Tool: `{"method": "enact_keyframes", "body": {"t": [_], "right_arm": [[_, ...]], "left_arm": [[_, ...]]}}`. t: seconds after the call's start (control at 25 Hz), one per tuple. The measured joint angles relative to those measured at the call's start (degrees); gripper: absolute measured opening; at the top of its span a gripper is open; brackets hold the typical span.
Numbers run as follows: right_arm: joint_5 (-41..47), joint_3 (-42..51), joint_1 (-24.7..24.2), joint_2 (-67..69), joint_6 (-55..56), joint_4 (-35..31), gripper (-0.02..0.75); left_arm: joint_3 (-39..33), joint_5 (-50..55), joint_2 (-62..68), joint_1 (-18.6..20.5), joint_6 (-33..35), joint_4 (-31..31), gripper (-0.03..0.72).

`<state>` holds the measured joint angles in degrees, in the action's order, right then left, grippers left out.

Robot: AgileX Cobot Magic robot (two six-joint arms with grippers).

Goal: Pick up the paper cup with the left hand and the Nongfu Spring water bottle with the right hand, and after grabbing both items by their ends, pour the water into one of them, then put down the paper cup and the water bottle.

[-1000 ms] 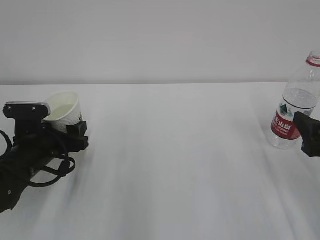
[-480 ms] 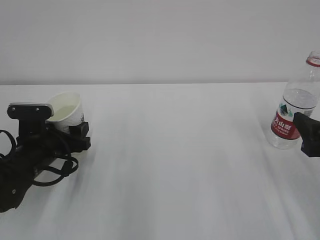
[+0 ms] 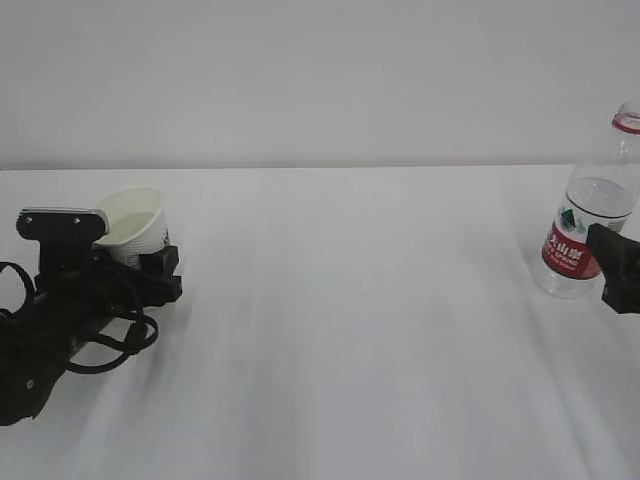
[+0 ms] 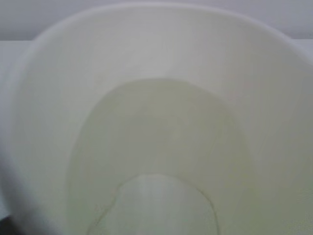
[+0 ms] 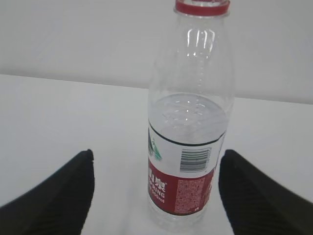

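Left arm (image 3: 60,310) has sunk a little and the cup (image 3: 135,225) with it, tilted, low over the table (image 3: 350,330) at far left. Its gripper (image 3: 150,270) clasps the cup's lower wall. Bottle (image 5: 188,122) stands upright at far right, uncapped, part full. Right gripper (image 5: 154,196) is open, fingers either side, not touching. Step looks like set-down and release; next, free the cup upright.

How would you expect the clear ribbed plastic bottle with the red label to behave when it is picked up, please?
The clear ribbed plastic bottle looks roughly half full, so it is probably moderately heavy and its water may slosh. Thin ribbed walls would likely flex under a hard squeeze. It has no cap above the red neck ring, so tilting could spill it.
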<state>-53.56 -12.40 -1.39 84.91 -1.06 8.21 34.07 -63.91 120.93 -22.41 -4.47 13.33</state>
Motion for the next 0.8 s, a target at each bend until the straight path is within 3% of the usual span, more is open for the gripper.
{"method": "enact_keyframes", "body": {"t": [0.44, 0.8], "right_arm": [[-0.11, 0.0, 0.0, 0.0, 0.0, 0.0, 0.595], [-0.11, 0.0, 0.0, 0.0, 0.0, 0.0, 0.594]], "left_arm": [[0.23, -1.67, 1.09, 0.0, 0.04, 0.0, 0.512], [0.23, -1.76, 1.09, 0.0, 0.13, 0.0, 0.592]]}}
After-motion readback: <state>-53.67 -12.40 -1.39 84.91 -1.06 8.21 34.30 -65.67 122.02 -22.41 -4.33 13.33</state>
